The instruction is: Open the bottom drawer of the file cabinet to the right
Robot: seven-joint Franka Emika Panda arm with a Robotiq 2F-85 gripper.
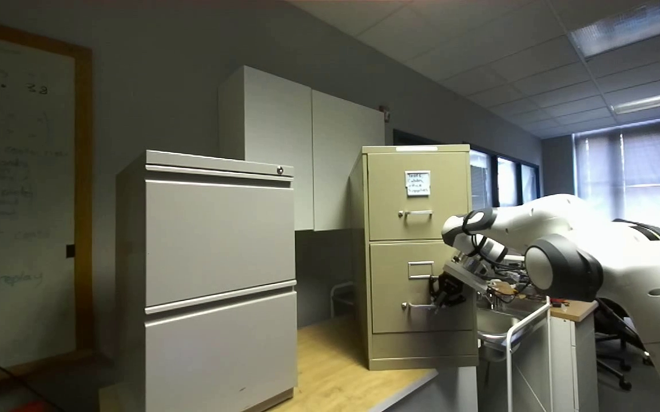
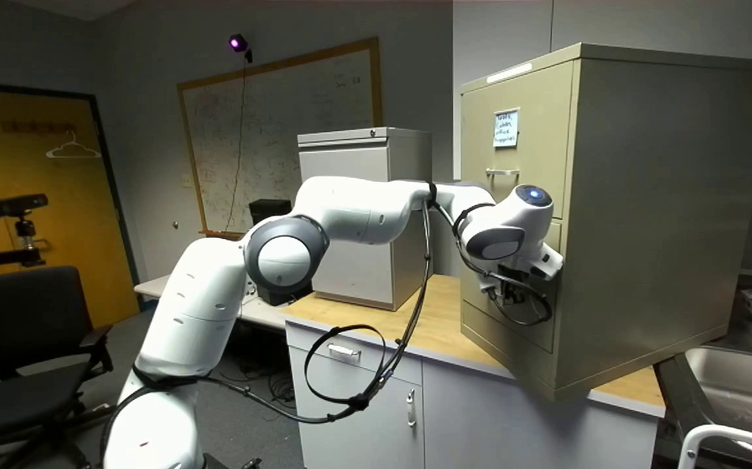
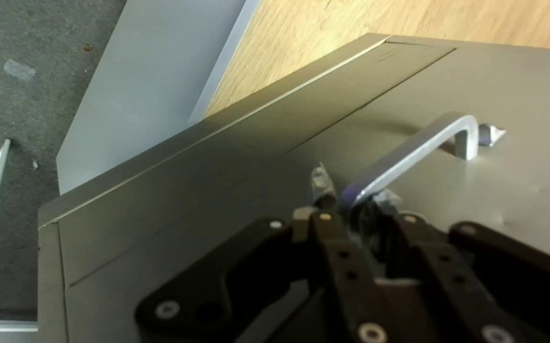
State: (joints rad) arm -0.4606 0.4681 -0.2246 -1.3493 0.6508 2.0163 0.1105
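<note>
The file cabinet (image 1: 358,229) is tall and tan, and it also shows in an exterior view (image 2: 656,215). Its bottom drawer (image 1: 387,286) sits flush with the cabinet front; its front also fills much of the wrist view (image 3: 518,190). My gripper (image 1: 436,303) is at the right end of that drawer's silver handle (image 1: 419,306). In the wrist view the gripper's fingers (image 3: 353,197) stand on both sides of the near end of the handle (image 3: 418,147), close against it. The handle's near post is hidden by the gripper. In an exterior view the wrist covers the handle.
A light-grey cabinet (image 1: 221,246) stands left of the tan one. Both stand on a wooden counter (image 1: 347,349). A sink (image 2: 751,378) and a white rail (image 2: 734,436) lie beside the tan cabinet. A loose cable (image 2: 415,312) hangs from the arm.
</note>
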